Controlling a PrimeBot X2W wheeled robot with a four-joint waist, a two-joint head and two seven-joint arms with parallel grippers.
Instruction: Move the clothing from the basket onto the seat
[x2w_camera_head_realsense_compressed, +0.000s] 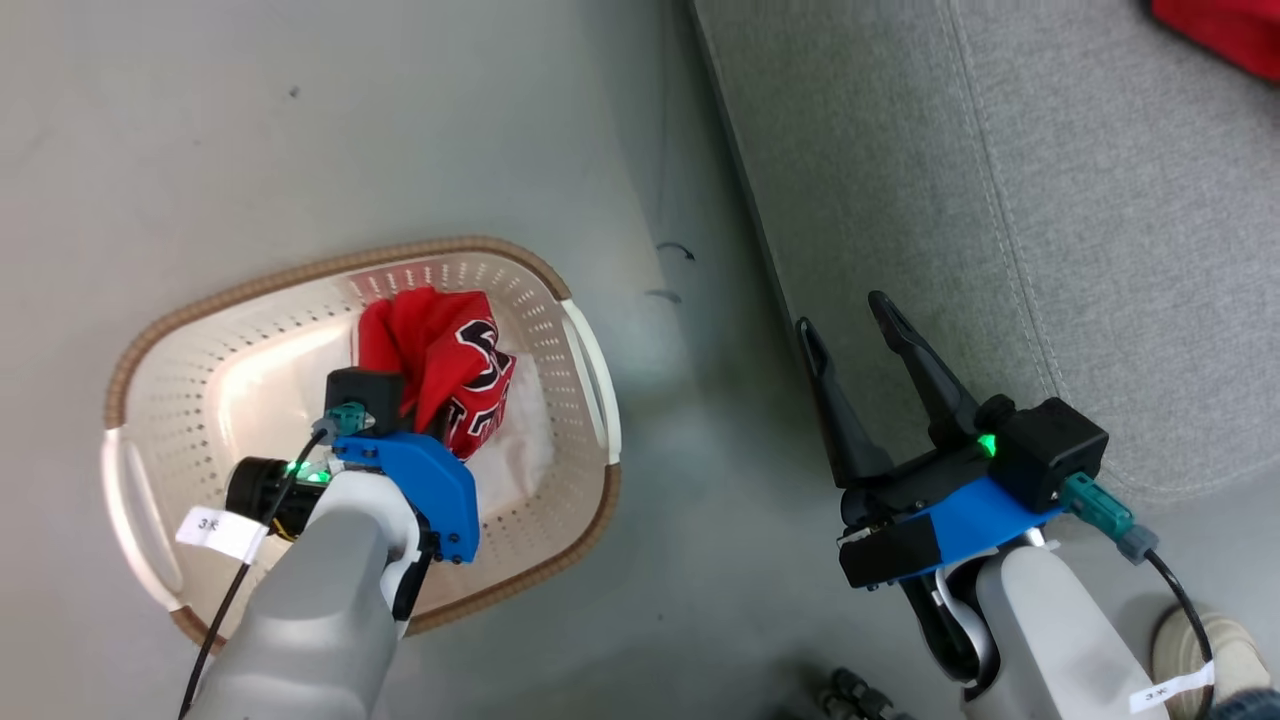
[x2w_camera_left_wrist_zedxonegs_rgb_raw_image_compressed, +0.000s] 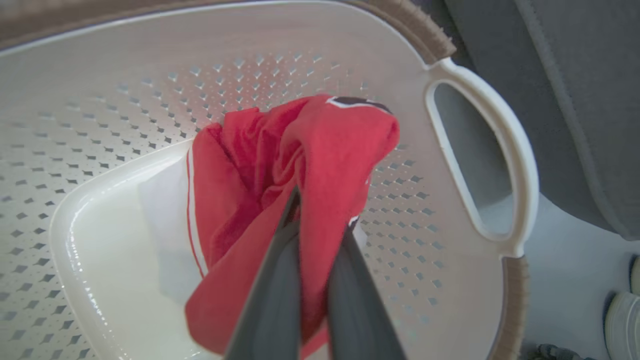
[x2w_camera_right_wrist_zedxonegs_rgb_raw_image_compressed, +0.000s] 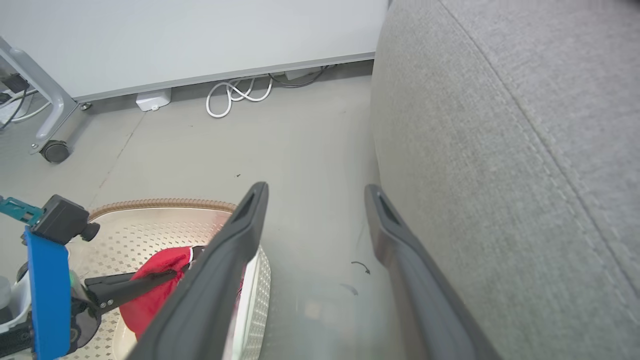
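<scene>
The cream perforated basket (x2w_camera_head_realsense_compressed: 300, 270) stands on the floor at the left. Inside it a red jersey (x2w_camera_head_realsense_compressed: 450, 350) with black-and-white lettering is bunched up and lifted. My left gripper (x2w_camera_left_wrist_zedxonegs_rgb_raw_image_compressed: 322, 215) is shut on the jersey (x2w_camera_left_wrist_zedxonegs_rgb_raw_image_compressed: 260, 165), with its fingertips buried in the cloth. The right wrist view shows the left gripper (x2w_camera_right_wrist_zedxonegs_rgb_raw_image_compressed: 170, 274) holding the jersey (x2w_camera_right_wrist_zedxonegs_rgb_raw_image_compressed: 150, 300) above the basket (x2w_camera_right_wrist_zedxonegs_rgb_raw_image_compressed: 165, 205). My right gripper (x2w_camera_head_realsense_compressed: 843, 312) hangs open and holds nothing, over the floor beside the grey seat (x2w_camera_head_realsense_compressed: 1000, 200). Another red garment (x2w_camera_head_realsense_compressed: 1220, 30) lies on the seat's far right corner.
Something pale white (x2w_camera_left_wrist_zedxonegs_rgb_raw_image_compressed: 165, 225) lies on the basket floor under the jersey. A person's shoe (x2w_camera_head_realsense_compressed: 1200, 650) is at the lower right. White cables (x2w_camera_right_wrist_zedxonegs_rgb_raw_image_compressed: 240, 92) run along the wall, and a stand's caster (x2w_camera_right_wrist_zedxonegs_rgb_raw_image_compressed: 54, 150) sits at the far left. The seat's edge (x2w_camera_right_wrist_zedxonegs_rgb_raw_image_compressed: 500, 150) borders my right gripper (x2w_camera_right_wrist_zedxonegs_rgb_raw_image_compressed: 315, 189).
</scene>
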